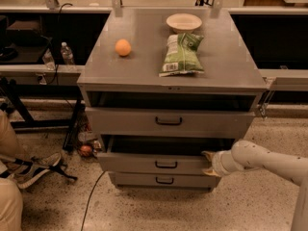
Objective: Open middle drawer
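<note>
1. gripper: lower right of frame, at the end of a white arm entering from the right edge. its 2 fingers are spread, 1 tip high and 1 low, at the right end of the middle drawer front. contact cannot be confirmed.
2. the middle drawer sits in the lower centre of the frame, partly pulled out, with a dark gap above it. its long axis runs left-right, and its black pull handle lies left of the gripper.
3. judgement: the remaining travel is toward the viewer.
4. farther back: the taller top drawer, then a green chip bag, an orange and a bowl on the cabinet top.
</note>
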`<state>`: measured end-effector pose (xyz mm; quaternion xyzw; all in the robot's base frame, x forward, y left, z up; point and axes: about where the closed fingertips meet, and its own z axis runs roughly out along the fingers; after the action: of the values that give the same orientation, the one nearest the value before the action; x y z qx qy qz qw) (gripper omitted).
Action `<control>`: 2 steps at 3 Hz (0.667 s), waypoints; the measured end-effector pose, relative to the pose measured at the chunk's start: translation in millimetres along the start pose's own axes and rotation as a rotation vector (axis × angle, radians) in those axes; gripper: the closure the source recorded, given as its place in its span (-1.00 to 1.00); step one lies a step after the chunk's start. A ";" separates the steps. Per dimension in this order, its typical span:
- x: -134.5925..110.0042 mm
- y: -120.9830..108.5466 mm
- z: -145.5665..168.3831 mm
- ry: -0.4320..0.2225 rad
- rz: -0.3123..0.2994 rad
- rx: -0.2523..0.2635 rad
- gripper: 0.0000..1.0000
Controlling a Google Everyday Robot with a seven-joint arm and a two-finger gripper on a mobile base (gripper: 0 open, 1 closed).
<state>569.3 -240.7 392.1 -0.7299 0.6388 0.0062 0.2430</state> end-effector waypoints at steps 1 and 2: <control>-1.2 -1.3 -3.4 0.000 0.000 0.000 0.90; -2.7 0.1 -4.6 0.000 -0.001 -0.003 1.00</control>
<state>567.3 -239.9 397.0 -0.7307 0.6383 0.0071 0.2420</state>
